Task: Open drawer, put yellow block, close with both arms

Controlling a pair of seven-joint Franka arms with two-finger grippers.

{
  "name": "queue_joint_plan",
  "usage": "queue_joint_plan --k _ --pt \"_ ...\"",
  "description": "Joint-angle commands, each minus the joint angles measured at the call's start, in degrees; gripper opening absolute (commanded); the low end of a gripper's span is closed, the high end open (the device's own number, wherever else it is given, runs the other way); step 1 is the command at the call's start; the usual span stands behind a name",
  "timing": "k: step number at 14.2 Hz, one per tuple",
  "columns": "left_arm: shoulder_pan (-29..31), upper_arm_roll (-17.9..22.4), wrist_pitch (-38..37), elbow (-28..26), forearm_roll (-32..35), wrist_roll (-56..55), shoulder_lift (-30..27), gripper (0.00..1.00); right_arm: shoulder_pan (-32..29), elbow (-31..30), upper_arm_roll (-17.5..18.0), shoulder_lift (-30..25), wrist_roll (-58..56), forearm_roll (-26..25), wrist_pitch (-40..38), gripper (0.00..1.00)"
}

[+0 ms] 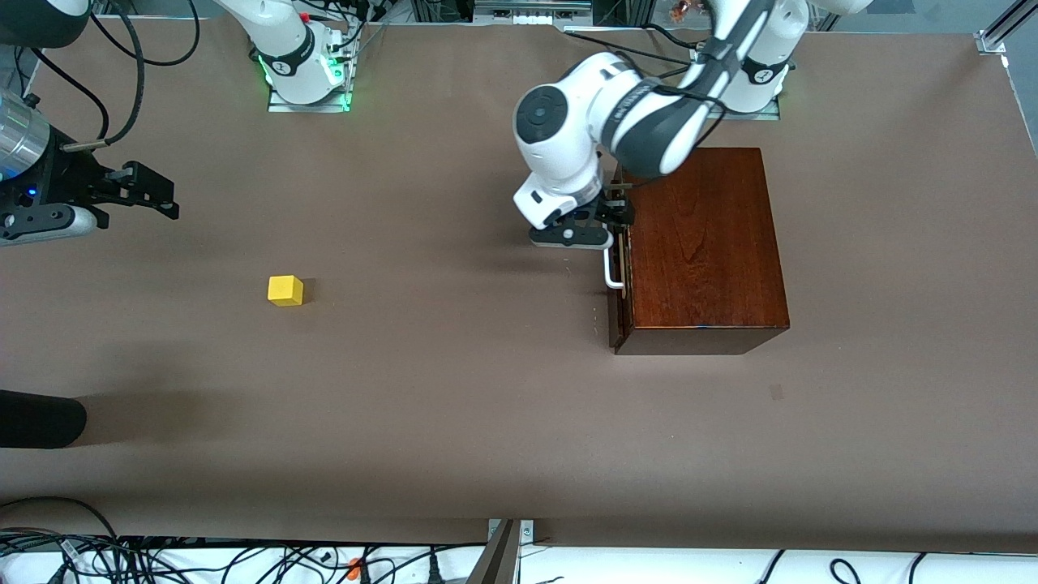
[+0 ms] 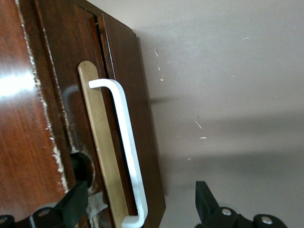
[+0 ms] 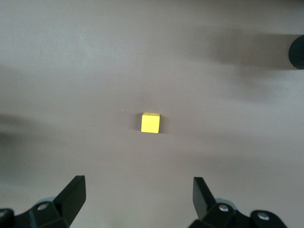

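The dark reddish-brown box (image 1: 705,243) stands toward the left arm's end of the table. Its drawer front (image 1: 619,280) sits about flush with the box and carries a white bar handle (image 1: 611,272). My left gripper (image 1: 616,212) is open at the handle's end. In the left wrist view the handle (image 2: 126,142) runs between the left gripper's (image 2: 140,202) spread fingers (image 2: 204,199), untouched. The yellow block (image 1: 285,290) lies on the bare table toward the right arm's end. My right gripper (image 1: 166,195) is open and empty, up over the table apart from the block (image 3: 151,123).
A black rounded object (image 1: 40,418) juts in at the table's edge at the right arm's end, nearer the front camera than the block. Cables (image 1: 162,560) hang below the table's front edge. Brown tabletop (image 1: 454,365) lies between block and box.
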Motion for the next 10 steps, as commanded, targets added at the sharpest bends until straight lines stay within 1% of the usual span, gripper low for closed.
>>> queue_joint_plan --k 1,8,10 --pt "-1.3 0.8 -0.3 1.9 3.2 -1.6 2.2 1.00 -0.2 1.3 0.2 0.1 0.1 -0.3 -1.4 1.00" --pt "-1.0 1.1 5.0 1.8 3.2 -1.6 5.1 1.00 -0.2 1.3 0.2 0.1 0.1 -0.3 -1.4 1.00" --pt "-1.0 1.1 5.2 1.8 4.4 -1.6 5.8 1.00 -0.2 1.3 0.2 0.1 0.1 -0.3 -1.6 1.00"
